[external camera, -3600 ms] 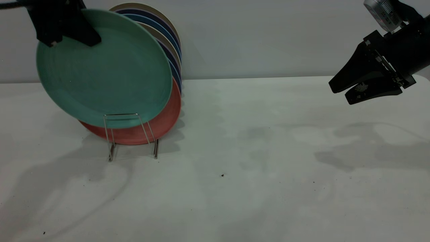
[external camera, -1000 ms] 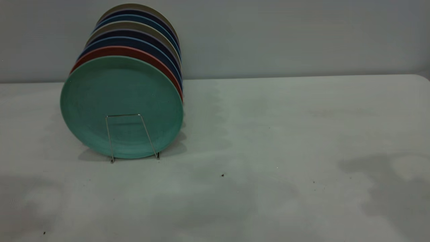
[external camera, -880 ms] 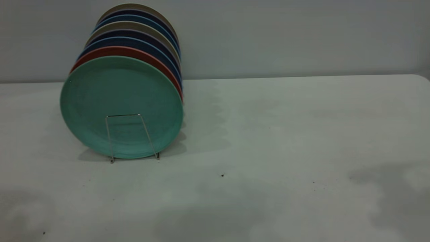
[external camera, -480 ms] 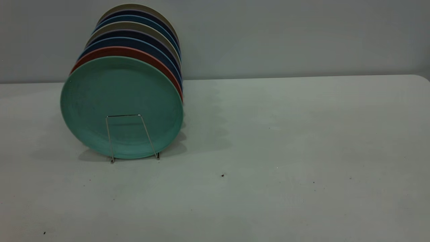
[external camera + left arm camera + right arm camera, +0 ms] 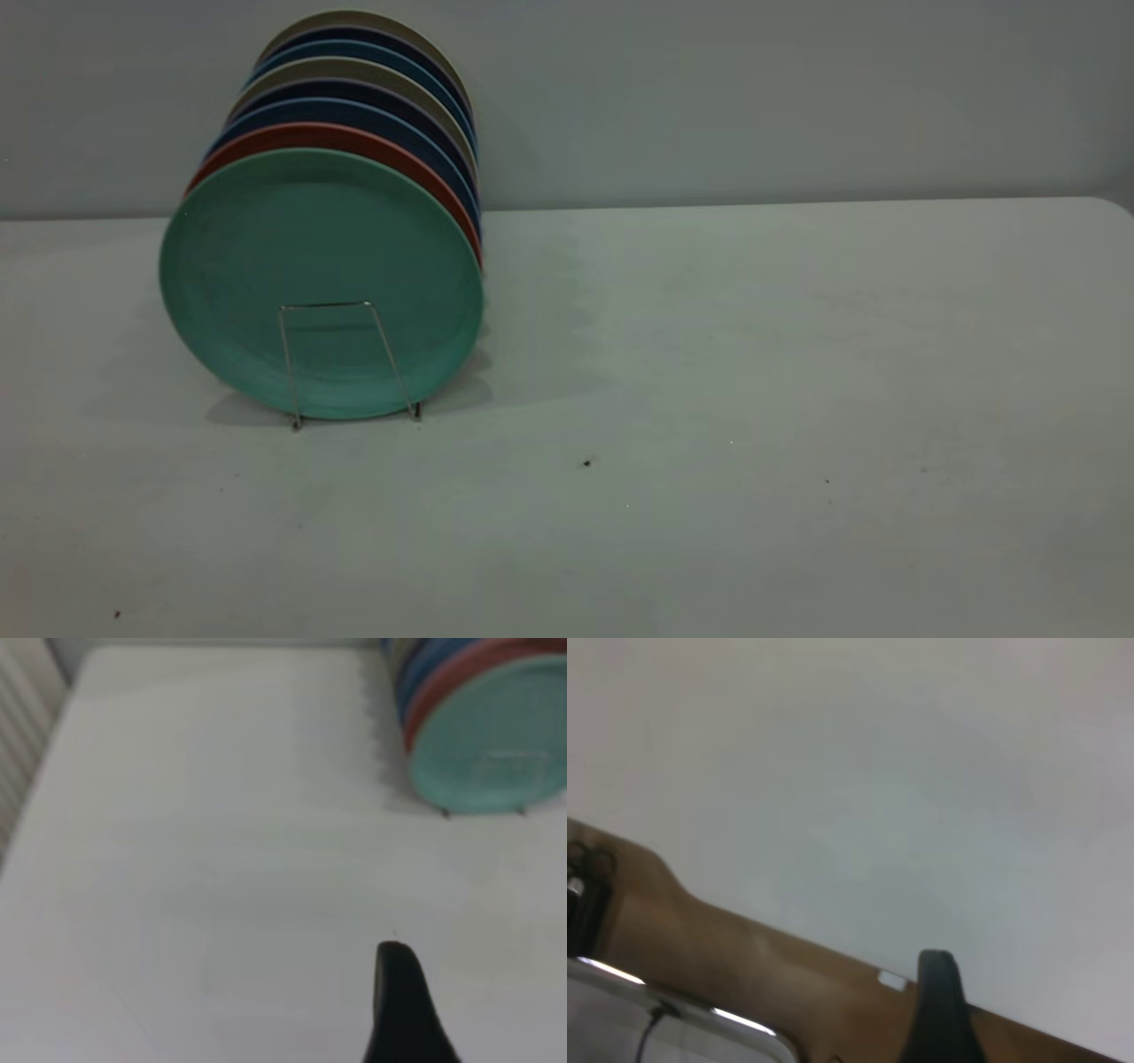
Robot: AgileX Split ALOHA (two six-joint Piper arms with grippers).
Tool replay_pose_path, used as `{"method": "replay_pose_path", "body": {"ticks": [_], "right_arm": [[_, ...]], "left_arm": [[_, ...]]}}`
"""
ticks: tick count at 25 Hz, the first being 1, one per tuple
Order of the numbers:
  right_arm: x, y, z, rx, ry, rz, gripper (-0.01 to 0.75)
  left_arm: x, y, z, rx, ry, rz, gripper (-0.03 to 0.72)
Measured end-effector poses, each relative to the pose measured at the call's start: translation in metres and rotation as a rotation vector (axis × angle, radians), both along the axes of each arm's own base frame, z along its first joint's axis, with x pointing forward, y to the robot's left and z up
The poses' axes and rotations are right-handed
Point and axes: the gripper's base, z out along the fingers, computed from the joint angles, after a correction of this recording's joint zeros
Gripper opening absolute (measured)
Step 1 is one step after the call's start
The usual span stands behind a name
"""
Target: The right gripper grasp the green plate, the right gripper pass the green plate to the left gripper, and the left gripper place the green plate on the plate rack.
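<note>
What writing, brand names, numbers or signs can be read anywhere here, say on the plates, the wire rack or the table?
None: no readable text shows in any view.
The round teal-green matte plate is plain.
The thin silvery wire plate rack and the white table bear no label.
A small pale tag on the brown edge in the right wrist view is too blurred to read.

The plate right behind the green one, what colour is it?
Salmon-pink plate, clearest in the exterior view.
</note>
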Motion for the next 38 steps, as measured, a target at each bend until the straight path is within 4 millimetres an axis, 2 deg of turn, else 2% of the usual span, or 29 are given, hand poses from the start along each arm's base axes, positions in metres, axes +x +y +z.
{"method": "replay_pose_path", "body": {"ticks": [7, 15, 24, 29, 38], "right_arm": [[-0.021, -0.005, -0.031, 0.019, -0.128, 0.005, 0.564], [-0.030, -0.007, -0.034, 0.043, -0.230, 0.006, 0.564], [-0.030, -0.007, -0.034, 0.044, -0.232, 0.006, 0.564], [-0.030, -0.007, -0.034, 0.044, -0.232, 0.006, 0.564], [-0.030, -0.007, -0.034, 0.044, -0.232, 0.006, 0.564]], "left_arm": [[0.000, -0.001, -0.034, 0.019, 0.050, -0.029, 0.483], [0.007, -0.001, -0.063, 0.028, 0.099, -0.029, 0.483], [0.009, -0.016, -0.070, 0.013, 0.118, -0.222, 0.438], [0.009, -0.017, -0.070, 0.008, 0.117, -0.238, 0.414], [0.009, -0.017, -0.070, 0.010, 0.116, -0.239, 0.413]]}}
